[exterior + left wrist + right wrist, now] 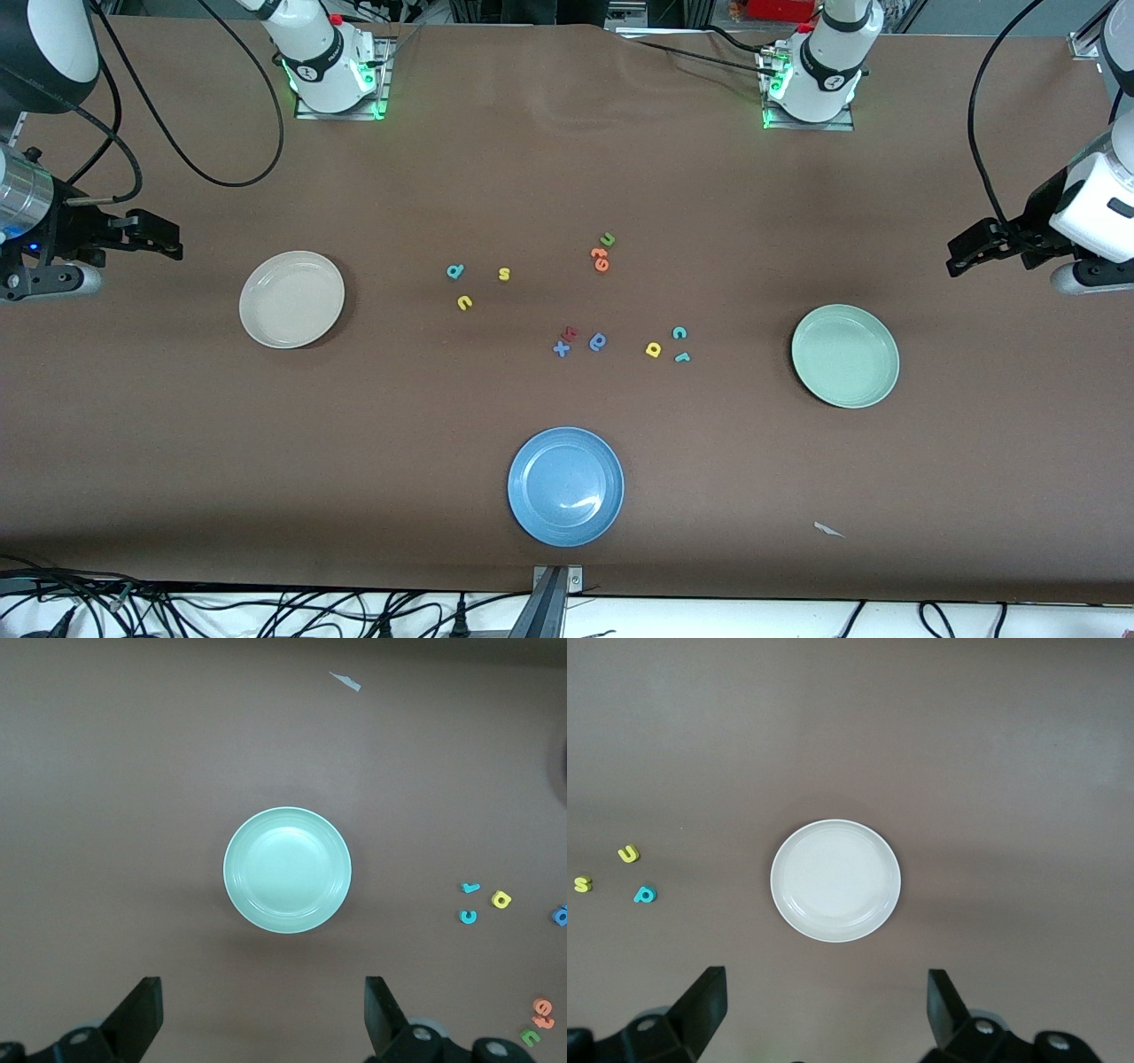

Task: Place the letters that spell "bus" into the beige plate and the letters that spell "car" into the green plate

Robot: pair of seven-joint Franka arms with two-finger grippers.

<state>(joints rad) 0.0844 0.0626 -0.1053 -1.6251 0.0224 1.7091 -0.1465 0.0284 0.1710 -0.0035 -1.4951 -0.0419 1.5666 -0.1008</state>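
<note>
The beige plate [291,299] sits toward the right arm's end of the brown surface [567,177], and the green plate [845,355] sits toward the left arm's end; both hold nothing. Read as a clock face in the front view, the beige plate is at about 9 o'clock of the letter cluster and the green plate at about 3 o'clock, with a blue plate [565,486] at 6 o'clock, nearest the front camera.

The teal b [454,271], yellow s [503,274] and yellow u [464,303] lie loose on the surface near the beige plate, the u nearer the camera than the other two. The teal c [679,332], teal r [681,357] and yellow a [653,349] lie close together toward the green plate, the a at about 9 o'clock of the r.

Between the groups lie a green u [608,239] touching an orange letter pair [600,259], a red letter [570,333], a blue x [561,349] and a blue rounded letter [598,341]. A white scrap [828,529] lies at about 6 o'clock of the green plate.

The left gripper [264,1014] hangs in the air over the surface by the green plate, fingers [142,1010] wide apart and holding nothing. The right gripper [824,1014] hangs over the surface by the beige plate, its fingers [704,1005] likewise apart and bare.
</note>
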